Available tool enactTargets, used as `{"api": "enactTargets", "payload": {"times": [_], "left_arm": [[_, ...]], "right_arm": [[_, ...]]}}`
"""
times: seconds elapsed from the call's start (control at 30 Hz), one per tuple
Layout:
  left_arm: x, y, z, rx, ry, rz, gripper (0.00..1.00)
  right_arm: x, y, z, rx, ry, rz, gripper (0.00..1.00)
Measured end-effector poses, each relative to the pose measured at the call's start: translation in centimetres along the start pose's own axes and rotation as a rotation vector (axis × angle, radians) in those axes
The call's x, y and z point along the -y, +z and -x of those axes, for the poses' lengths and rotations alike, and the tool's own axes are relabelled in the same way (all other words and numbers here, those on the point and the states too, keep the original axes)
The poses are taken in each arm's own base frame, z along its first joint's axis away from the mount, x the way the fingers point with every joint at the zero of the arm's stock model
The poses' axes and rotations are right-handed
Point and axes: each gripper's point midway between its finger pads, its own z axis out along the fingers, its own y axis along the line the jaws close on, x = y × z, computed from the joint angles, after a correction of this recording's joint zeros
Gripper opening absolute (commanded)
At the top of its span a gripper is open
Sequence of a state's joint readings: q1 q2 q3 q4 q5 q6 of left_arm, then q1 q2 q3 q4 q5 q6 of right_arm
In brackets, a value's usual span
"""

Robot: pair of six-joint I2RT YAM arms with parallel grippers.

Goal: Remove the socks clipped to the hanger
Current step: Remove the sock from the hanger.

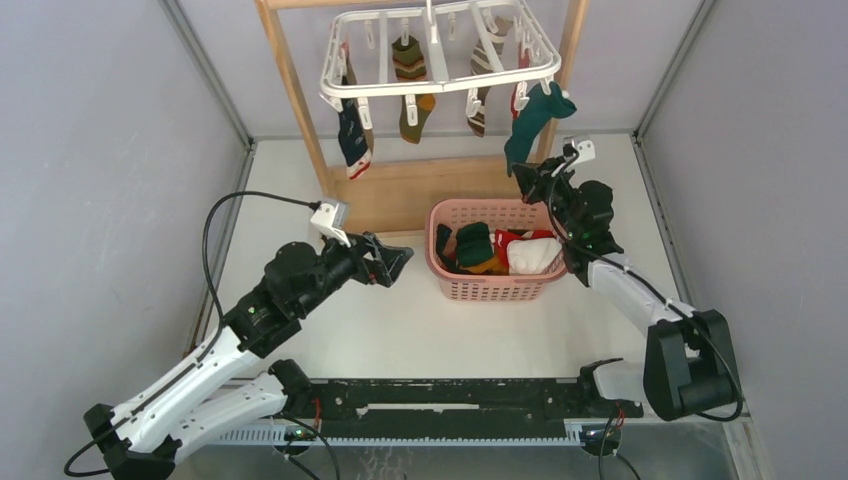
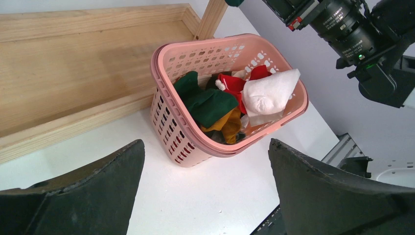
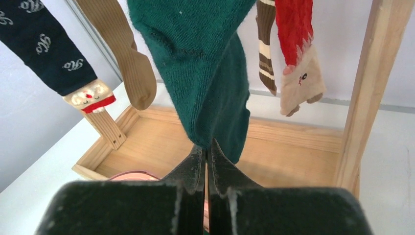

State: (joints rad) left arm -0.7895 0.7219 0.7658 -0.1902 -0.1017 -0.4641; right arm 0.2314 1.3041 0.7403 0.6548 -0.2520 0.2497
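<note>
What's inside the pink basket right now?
Inside the pink perforated plastic basket lie a crumpled dark green fabric sock, a red sock, a white sock and a mustard-yellow sock. They cover the floor and anything beneath.

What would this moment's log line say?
right gripper: shut on teal sock | teal sock: clipped to hanger | left gripper: open, near basket | basket: socks inside
</note>
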Motion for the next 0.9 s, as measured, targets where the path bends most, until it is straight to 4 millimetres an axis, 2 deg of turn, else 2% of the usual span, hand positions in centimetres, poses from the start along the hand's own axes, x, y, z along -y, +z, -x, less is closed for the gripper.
{"api": "enactTargets", "payload": {"times": [0.13,0.4,0.7,0.9], "left_arm": [[0.3,-0.4,0.4,0.013,-0.008,-0.013,1.00],[0.8,-1.1,1.0,0.034,-0.014,-0.036,1.00],[1.8,-1.2,0.2,0.007,-0.015,-0.068,1.00],[2.3,-0.5,-0.7,-0.024,-0.012,-0.081,1.00]], "right_arm": [[-1.3,-1.3,0.4,0.001,0.002,0.007,0.00],[-4.6,-4.5,-0.2,-0.017,0.008,0.045,0.00],[-9.5,-7.3,0.6,-0.018,0.014,0.140,0.00],[-12.0,-8.3,0.5,-0.030,0.039,0.206,0.00]]}}
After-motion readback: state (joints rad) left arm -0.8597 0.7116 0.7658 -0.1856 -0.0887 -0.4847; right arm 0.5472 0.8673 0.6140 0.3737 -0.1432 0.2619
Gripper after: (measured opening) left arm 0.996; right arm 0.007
